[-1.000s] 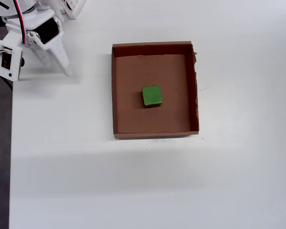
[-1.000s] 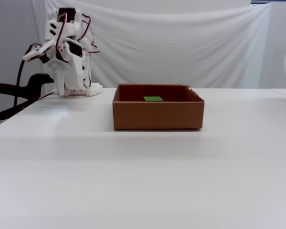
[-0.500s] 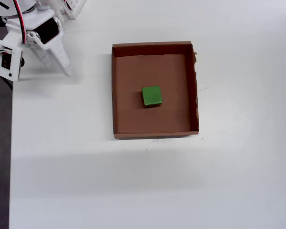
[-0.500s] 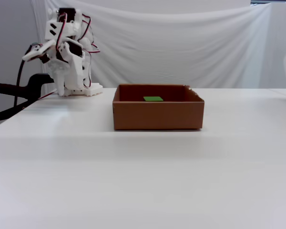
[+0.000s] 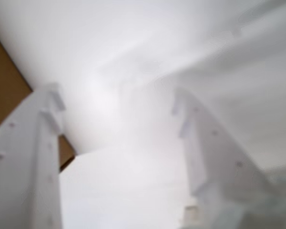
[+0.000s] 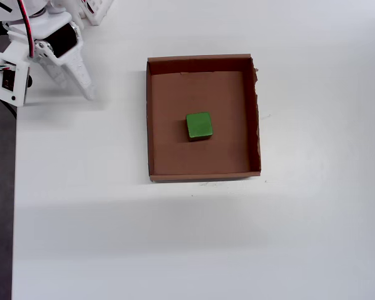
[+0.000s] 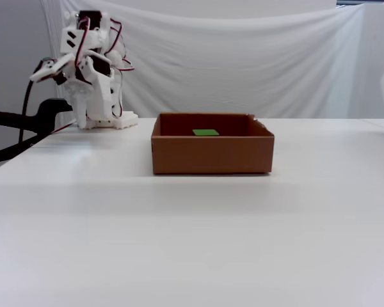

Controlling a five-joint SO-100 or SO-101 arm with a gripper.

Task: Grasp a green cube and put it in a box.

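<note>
Wrist view: The picture is blurred. The pincer (image 5: 117, 143) enters from the lower edge, with one white finger (image 5: 28, 157) at lower left and the other at lower right. The fingers stand well apart, and nothing lies between them. A brown strip of the box (image 5: 5, 95) shows at the left edge, partly behind the left finger. The rest of the frame is white surface (image 5: 133, 47).

Overhead view: The box (image 6: 151, 119) sits slightly above the centre of the frame on the white surface (image 6: 175, 250). The green cube (image 6: 199, 125) rests flat on the box floor, near its middle and clear of all four walls. The white arm (image 6: 50, 44) occupies the upper left corner, well apart from the box, with its pincer (image 6: 81, 87) pointing toward lower right. The right wall of the box has a ragged edge.

Fixed view: The box (image 7: 211, 153) stands at mid-frame on the surface (image 7: 192, 243). Only the top face of the green cube (image 7: 206, 133) shows above the near wall. The arm (image 7: 89, 70) stands folded at upper left, behind and left of the box. A white cloth backdrop (image 7: 256, 64) fills the background.
</note>
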